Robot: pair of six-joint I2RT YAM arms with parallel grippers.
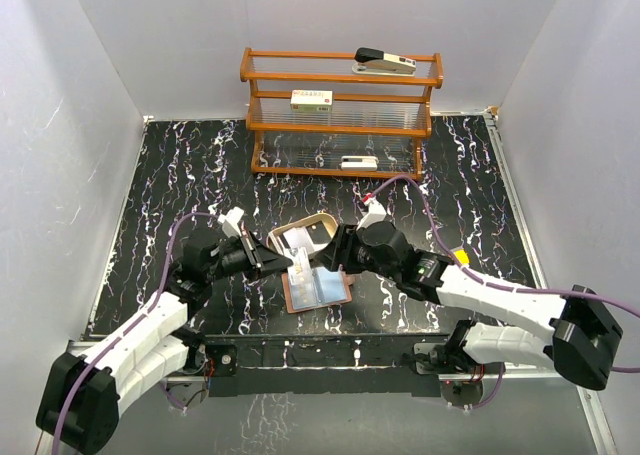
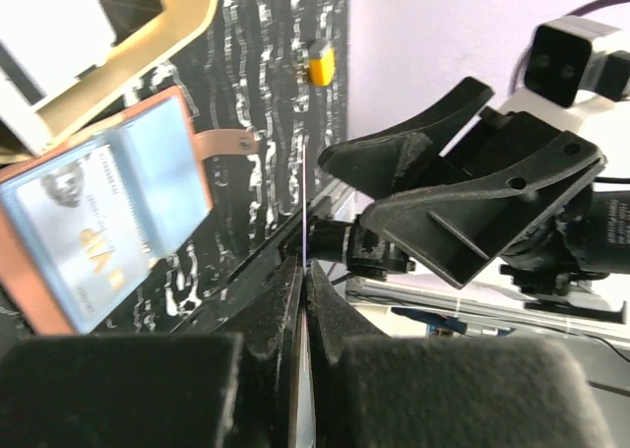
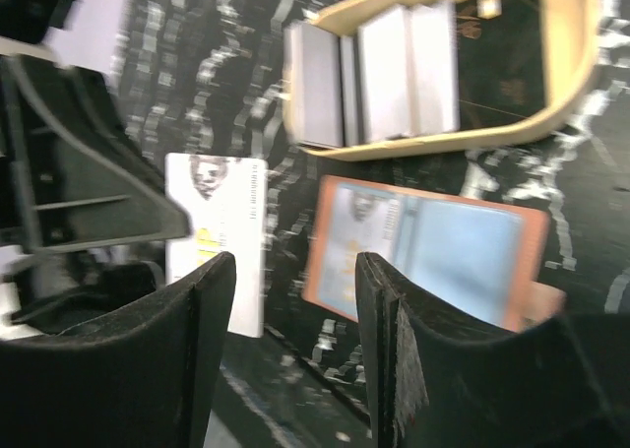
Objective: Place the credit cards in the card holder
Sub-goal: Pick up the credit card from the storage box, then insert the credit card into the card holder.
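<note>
The small reddish-brown leather card holder (image 1: 318,291) lies opened flat on the black, white-veined table (image 1: 180,175). It is the thing closest to the arm bases, and its bluish-grey glossy pockets face up. A silvery-grey credit card (image 2: 84,236) with a portrait and gold lettering sits tucked in the pocket of the half toward the left arm.

Just beside that half, the left gripper (image 2: 306,281) is clamped on a thin white credit card (image 3: 231,212) with a portrait and yellow marks. The card is held on edge, apart from the card holder, and its lower edge is well clear of the table.

At the card holder's far edge the right gripper (image 3: 295,271) hangs over the table with its fingers half open and nothing between them.

Just beyond the card holder stands a tan oval tray (image 3: 571,74) with a raised rim, and several more white and grey cards (image 3: 384,69) lie in it side by side.

Well beyond the tray, against the back wall, stands a brown wooden three-tier rack (image 1: 340,79) with clear shelves. It carries a black-and-white stapler (image 1: 385,62) on top, a white labelled box (image 1: 311,99) on the middle shelf and a smaller white item (image 1: 358,161) on the lowest shelf.
</note>
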